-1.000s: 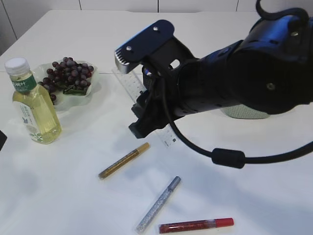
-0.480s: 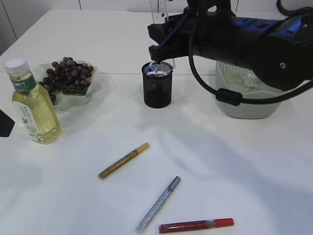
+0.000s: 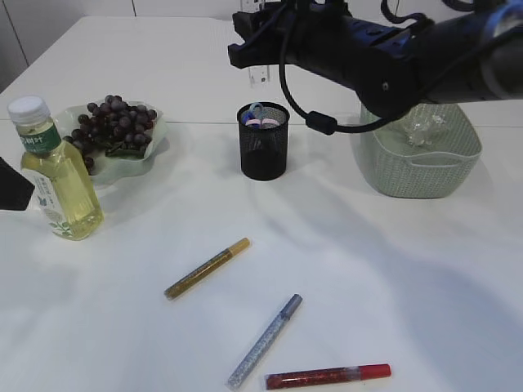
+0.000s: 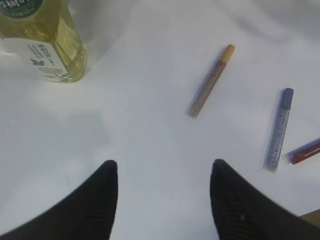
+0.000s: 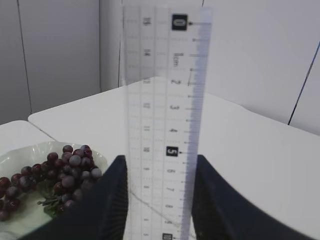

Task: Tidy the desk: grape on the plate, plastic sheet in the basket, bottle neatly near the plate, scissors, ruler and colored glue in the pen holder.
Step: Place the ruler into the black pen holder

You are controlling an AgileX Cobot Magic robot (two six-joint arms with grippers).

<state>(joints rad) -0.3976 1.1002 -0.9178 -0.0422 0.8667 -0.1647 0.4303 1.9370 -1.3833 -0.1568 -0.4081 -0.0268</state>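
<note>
My right gripper is shut on the clear ruler, which stands upright between its fingers. In the exterior view the ruler hangs just behind and above the black mesh pen holder, where the scissors' handles show. Grapes lie on the pale plate, with the bottle in front of it. Gold, silver and red glue pens lie on the table. My left gripper hovers open over bare table near the bottle.
The green basket at the right holds the crumpled plastic sheet. My right arm spans the back of the table above the basket and holder. A dark part of the left arm shows at the left edge.
The right arm has lifted the ruler off the table and carried it up and back, over the pen holder. The left arm has edged into view at the left.
</note>
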